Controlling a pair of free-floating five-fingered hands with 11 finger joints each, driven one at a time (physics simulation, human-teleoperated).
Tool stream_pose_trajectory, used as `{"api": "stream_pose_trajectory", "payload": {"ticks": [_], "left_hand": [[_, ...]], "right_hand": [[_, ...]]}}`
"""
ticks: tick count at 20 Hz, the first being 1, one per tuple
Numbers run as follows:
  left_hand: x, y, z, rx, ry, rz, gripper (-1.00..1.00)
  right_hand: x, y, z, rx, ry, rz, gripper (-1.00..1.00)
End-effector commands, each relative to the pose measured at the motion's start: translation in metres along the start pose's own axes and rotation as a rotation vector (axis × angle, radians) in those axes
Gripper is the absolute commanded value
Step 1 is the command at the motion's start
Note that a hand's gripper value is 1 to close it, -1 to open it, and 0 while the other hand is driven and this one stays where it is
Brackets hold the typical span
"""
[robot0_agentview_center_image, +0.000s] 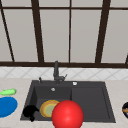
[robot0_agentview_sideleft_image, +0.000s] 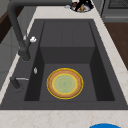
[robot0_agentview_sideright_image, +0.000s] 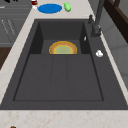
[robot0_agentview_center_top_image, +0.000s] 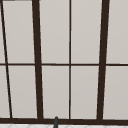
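Front view: one black robot hand low in the lower left of frame, so it's the left one. Seen as a dark, compact clump w/ fingers bunched and pointing down; can't tell whether they're curled shut or just relaxed.

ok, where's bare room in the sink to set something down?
The raised shelf right of the basin is bare. The basin floor is mostly taken by the yellow plate. The left hand is off the sink, only overlapping its front-left corner in the front view, beside the red ball.
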Motion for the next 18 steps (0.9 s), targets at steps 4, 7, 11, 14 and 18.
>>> {"api": "stream_pose_trajectory", "payload": {"ticks": [4,7,11,14,18], "left_hand": [[0.0,0.0,0.0,0.0,0.0,0.0,0.0],[0.0,0.0,0.0,0.0,0.0,0.0,0.0],[0.0,0.0,0.0,0.0,0.0,0.0,0.0],[0.0,0.0,0.0,0.0,0.0,0.0,0.0],[0.0,0.0,0.0,0.0,0.0,0.0,0.0]], "right_hand": [[-0.016,-0.011,-0.012,0.038,-0.04,-0.003,-1.0],[-0.025,-0.015,-0.017,0.045,-0.063,-0.003,-1.0],[-0.029,-0.018,-0.02,0.045,-0.107,0.015,1.0],[-0.031,-0.021,-0.021,-0.053,-0.109,0.001,1.0],[-0.034,-0.027,-0.024,-0.119,-0.104,-0.009,1.0]]}}
